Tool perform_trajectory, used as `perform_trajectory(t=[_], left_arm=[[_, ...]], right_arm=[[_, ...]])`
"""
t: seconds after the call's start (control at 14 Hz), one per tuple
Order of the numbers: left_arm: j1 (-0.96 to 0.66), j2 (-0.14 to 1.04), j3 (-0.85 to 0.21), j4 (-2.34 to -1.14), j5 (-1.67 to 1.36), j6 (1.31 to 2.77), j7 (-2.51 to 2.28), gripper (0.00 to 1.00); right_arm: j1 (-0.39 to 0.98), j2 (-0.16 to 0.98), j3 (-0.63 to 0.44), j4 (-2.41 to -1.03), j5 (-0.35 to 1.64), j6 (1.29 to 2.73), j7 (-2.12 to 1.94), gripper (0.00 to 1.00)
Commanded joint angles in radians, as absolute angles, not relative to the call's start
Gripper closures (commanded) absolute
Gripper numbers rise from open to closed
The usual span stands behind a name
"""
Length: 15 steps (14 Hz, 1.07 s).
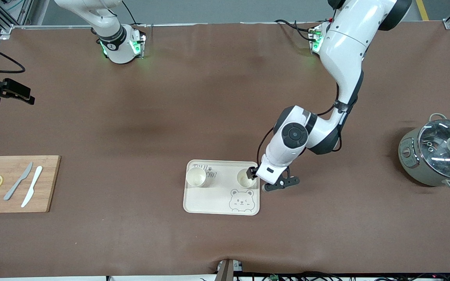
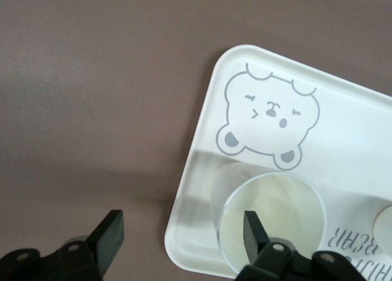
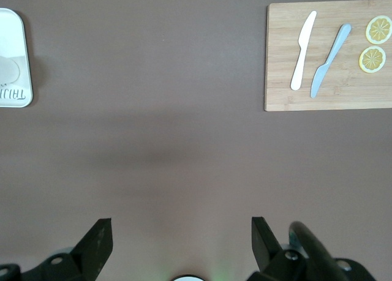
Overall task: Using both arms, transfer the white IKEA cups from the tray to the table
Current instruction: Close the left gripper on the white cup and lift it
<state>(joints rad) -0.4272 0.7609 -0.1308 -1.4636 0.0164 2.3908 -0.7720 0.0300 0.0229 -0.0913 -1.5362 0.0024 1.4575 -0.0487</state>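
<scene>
Right gripper [image 3: 177, 244]: cut off at the front view's edge; the wrist view shows its fingers spread wide over bare table, holding nothing. Right arm moves slowly. Tray [image 1: 217, 203]: one white cup [image 1: 195, 176] stands in the corner toward the right arm's end; second cup [image 1: 245, 178] in the corner toward the left arm's end. Left gripper [image 1: 257, 176] is closing, one finger [image 2: 252, 232] inside the second cup's rim, the other outside the tray's edge. The arm partly hides that cup.

Matt tray [image 1: 222, 203] (white [image 1: 18, 195])
</scene>
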Motion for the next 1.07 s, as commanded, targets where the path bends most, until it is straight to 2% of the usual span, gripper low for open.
perform_trajectory(t=[0.0,0.21,0.5,0.57,0.71,0.79,1.0], left_arm=[[-0.446,0.794,-0.129,-1.440,0.003,2.443,-0.793,0.22],[-0.449,0.808,-0.129,-1.442,-0.011,2.459,-0.825,0.27],[-0.456,0.818,-0.129,-1.440,-0.012,2.471,-0.824,0.67],[-0.456,0.818,-0.129,-1.439,-0.012,2.471,-0.822,0.73],[-0.456,0.816,-0.129,-1.439,-0.014,2.471,-0.819,0.94],[-0.456,0.815,-0.129,-1.439,-0.014,2.471,-0.818,1.00],[-0.456,0.804,-0.127,-1.425,-0.006,2.471,-0.810,1.00]], right_arm=[[0.021,0.072,-0.086,-1.506,-0.015,1.451,-0.052,0.00],[0.021,0.104,-0.086,-1.506,-0.020,1.453,-0.054,0.00],[0.008,0.176,-0.086,-1.506,-0.020,1.502,-0.055,0.00],[0.008,0.192,-0.086,-1.508,-0.023,1.509,-0.055,0.00],[-0.009,0.213,-0.086,-1.516,-0.020,1.509,-0.046,0.00],[-0.015,0.218,-0.086,-1.520,-0.020,1.509,-0.043,0.00],[-0.021,0.218,-0.086,-1.543,-0.006,1.509,-0.038,0.00]])
